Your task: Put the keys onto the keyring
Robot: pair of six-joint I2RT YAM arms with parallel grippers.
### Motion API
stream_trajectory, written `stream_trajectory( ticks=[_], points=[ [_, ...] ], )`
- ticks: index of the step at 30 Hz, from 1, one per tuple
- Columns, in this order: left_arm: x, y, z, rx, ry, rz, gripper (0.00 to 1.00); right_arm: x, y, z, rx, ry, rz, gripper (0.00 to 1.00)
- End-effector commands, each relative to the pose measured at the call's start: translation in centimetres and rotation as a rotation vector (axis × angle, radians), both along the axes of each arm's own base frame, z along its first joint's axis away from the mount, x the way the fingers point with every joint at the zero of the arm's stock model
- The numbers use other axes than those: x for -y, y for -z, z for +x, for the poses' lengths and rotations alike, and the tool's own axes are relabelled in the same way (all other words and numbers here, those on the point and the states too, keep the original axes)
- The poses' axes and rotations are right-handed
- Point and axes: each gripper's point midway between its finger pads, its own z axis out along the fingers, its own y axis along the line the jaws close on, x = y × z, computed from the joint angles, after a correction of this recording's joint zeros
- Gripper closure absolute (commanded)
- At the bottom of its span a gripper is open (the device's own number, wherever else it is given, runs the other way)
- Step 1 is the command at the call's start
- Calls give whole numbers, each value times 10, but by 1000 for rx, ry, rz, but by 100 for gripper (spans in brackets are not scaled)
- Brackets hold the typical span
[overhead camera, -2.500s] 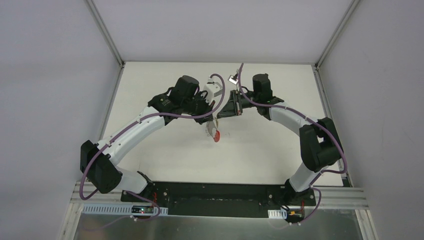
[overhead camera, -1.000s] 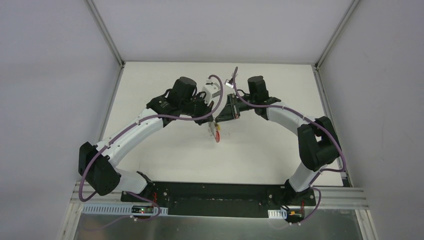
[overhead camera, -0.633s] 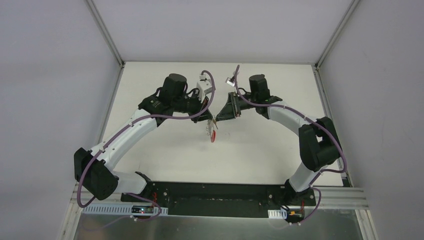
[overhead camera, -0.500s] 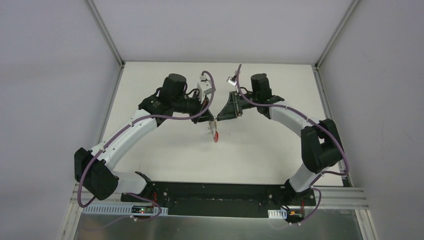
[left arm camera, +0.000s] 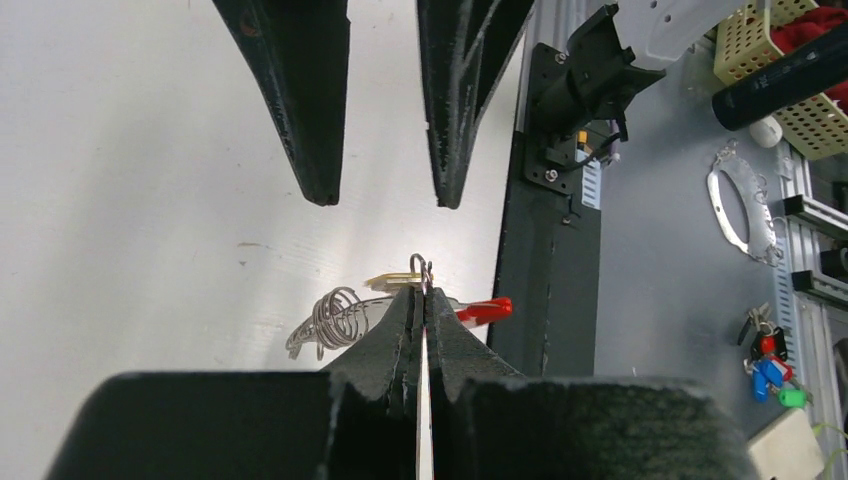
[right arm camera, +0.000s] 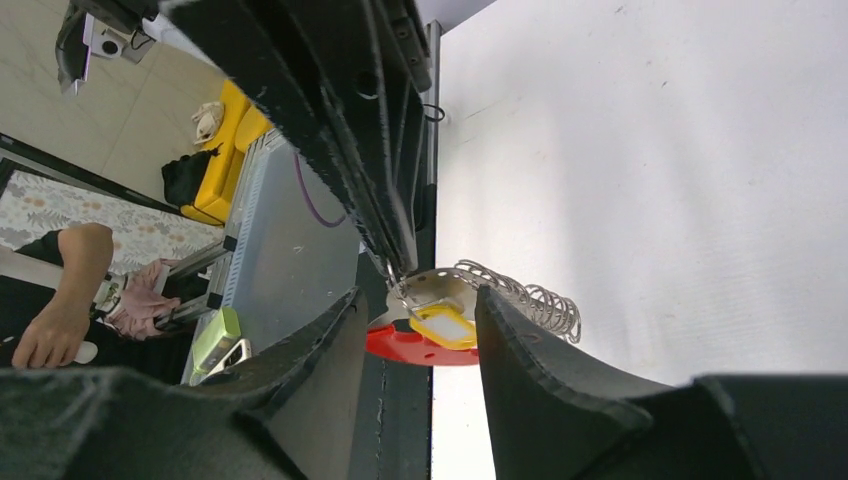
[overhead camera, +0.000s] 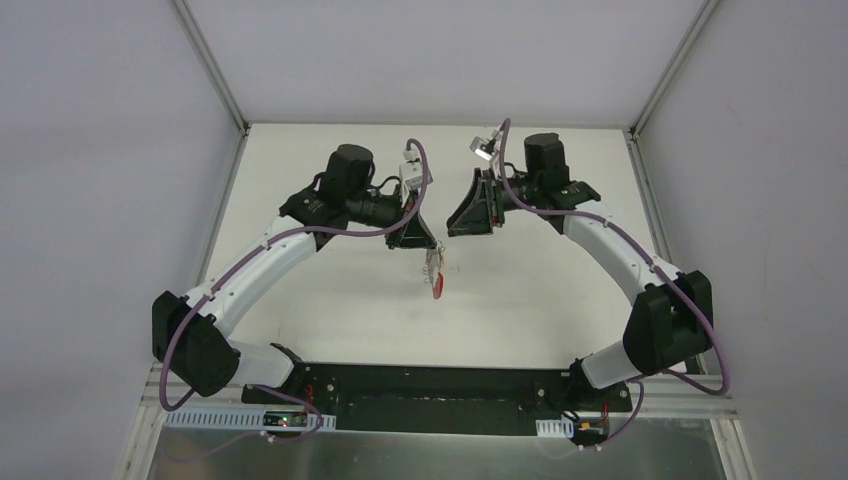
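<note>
My left gripper (overhead camera: 428,246) is shut on a thin wire keyring (left arm camera: 424,268), which pokes out just past its tips (left arm camera: 422,298). Below the ring hang the keys (overhead camera: 435,277): grey loop-shaped heads (left arm camera: 333,317), a red curved band (left arm camera: 486,309) and a yellow tag (right arm camera: 445,325). My right gripper (overhead camera: 455,229) stands open a short way to the right of the bunch, touching nothing. In the right wrist view the keys (right arm camera: 530,297) dangle beyond its spread fingertips (right arm camera: 420,296), with the red band (right arm camera: 405,345) lowest.
The white tabletop (overhead camera: 520,290) lies under both arms. The black base rail (overhead camera: 430,385) runs along its near edge. Grey walls close in the left, right and back sides.
My right gripper has opened and pulled back to the right, away from the bunch. My left gripper stays shut on the ring, and the keys still hang beneath it.
</note>
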Motion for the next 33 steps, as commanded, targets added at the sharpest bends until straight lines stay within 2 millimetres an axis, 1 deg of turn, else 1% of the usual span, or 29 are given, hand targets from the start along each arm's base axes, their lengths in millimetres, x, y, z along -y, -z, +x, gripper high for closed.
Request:
stream_trajectory(
  ticks=[1, 8, 12, 16, 21, 26, 33],
  points=[
    [11, -31, -4, 10, 77, -91, 100, 7, -21, -13, 115, -30, 26, 53],
    [21, -46, 0, -51, 92, -139, 100, 9, -25, -17, 138, -24, 29, 60],
    [26, -51, 8, -80, 62, -155, 100, 10, -27, -18, 150, -19, 29, 63],
    [30, -51, 15, -110, 27, -160, 100, 10, -28, -19, 152, -21, 29, 66],
    [31, -48, 17, -121, 12, -168, 100, 12, -26, -17, 163, -7, 19, 73],
    [28, -46, 17, -112, 6, -175, 100, 14, -25, -15, 163, 7, 18, 74],
    [25, -44, 17, -104, -2, -182, 100, 19, -30, -12, 151, 23, 40, 74]
  ],
)
